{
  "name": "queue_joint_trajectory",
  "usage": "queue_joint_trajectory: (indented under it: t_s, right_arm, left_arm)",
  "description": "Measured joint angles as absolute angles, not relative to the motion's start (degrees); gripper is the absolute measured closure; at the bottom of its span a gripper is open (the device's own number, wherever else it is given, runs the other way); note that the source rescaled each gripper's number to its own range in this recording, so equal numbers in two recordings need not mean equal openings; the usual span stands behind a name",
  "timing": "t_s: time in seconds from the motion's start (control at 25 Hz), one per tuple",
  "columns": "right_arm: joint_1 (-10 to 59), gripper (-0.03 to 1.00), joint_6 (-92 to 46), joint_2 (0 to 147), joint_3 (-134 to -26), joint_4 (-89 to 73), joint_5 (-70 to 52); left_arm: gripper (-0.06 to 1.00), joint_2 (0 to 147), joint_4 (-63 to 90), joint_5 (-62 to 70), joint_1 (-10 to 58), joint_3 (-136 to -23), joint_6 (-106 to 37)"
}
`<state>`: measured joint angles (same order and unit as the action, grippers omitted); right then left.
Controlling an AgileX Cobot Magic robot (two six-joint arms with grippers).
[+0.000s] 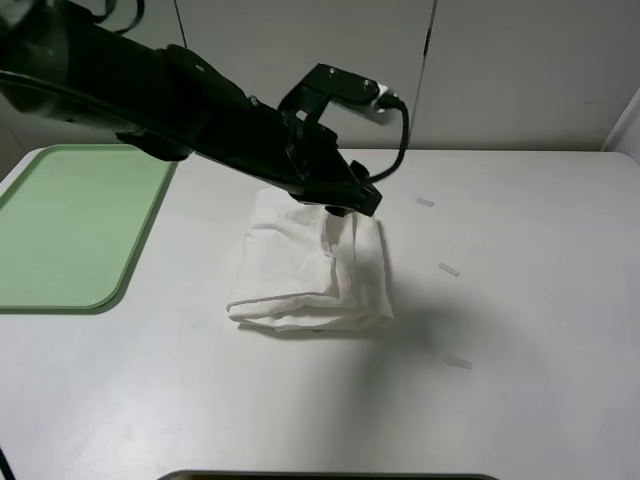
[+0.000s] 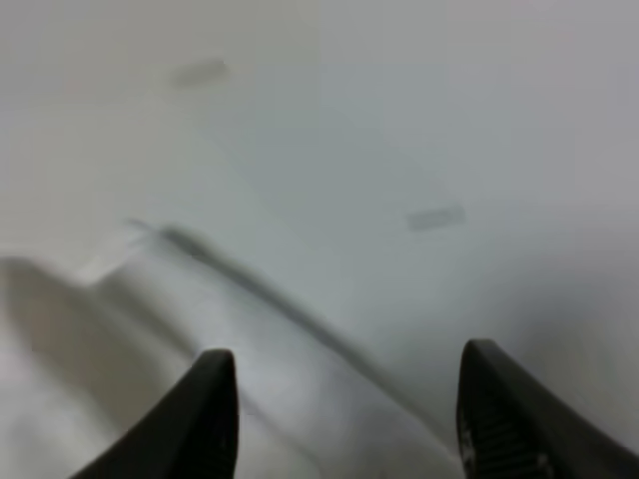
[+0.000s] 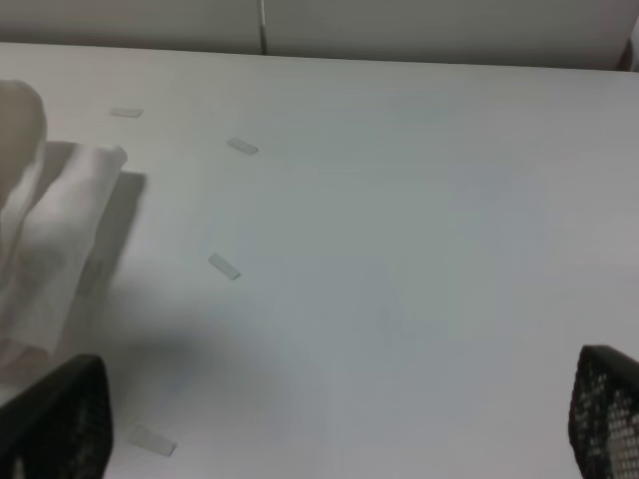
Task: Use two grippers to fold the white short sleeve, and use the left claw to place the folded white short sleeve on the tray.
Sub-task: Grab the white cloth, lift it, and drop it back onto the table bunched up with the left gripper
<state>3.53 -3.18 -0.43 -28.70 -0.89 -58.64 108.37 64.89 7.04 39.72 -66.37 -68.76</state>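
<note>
The white short sleeve (image 1: 312,265) lies folded into a thick bundle in the middle of the white table. It also shows in the left wrist view (image 2: 140,329) and the right wrist view (image 3: 50,235). My left gripper (image 1: 347,204) reaches across from the left and sits at the bundle's far right corner. In the left wrist view my left gripper (image 2: 349,429) is open, its fingers spread just over the cloth's edge. The light-green tray (image 1: 60,225) lies empty at the far left. My right gripper (image 3: 334,424) is open and empty to the right of the shirt, out of the exterior high view.
Small pale tape strips (image 1: 448,269) lie on the table right of the shirt, with others further back (image 1: 425,202) and nearer the front (image 1: 458,362). A dark edge (image 1: 330,476) shows at the table's front.
</note>
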Motion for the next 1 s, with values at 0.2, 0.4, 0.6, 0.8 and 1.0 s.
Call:
queue_joint_trajectory:
  t_s: [0.2,0.4,0.6,0.8,1.0]
  right_arm:
    - [3.5,-0.03,-3.2,-0.4,-28.7,-0.9,-58.6]
    - [3.5,-0.03,-3.2,-0.4,-28.7,-0.9,-58.6]
    - [3.5,-0.03,-3.2,-0.4,-28.7,-0.9,-58.6]
    - [3.5,-0.03,-3.2,-0.4,-28.7,-0.9,-58.6]
    - [3.5,-0.03,-3.2,-0.4,-28.7,-0.9,-58.6]
  left_arm:
    - [0.46,106.0,62.7,6.9,35.6,-61.6,-62.1]
    - [0.46,106.0,62.8,5.4,33.7,-57.4,-60.9]
    - [0.46,110.6,67.0,5.9,33.7,-58.4,-60.9]
    - [0.46,114.4,69.7,7.0,33.8,-61.1,-60.9]
    - [0.46,118.0,72.3,8.2,35.4,-65.8,-60.9]
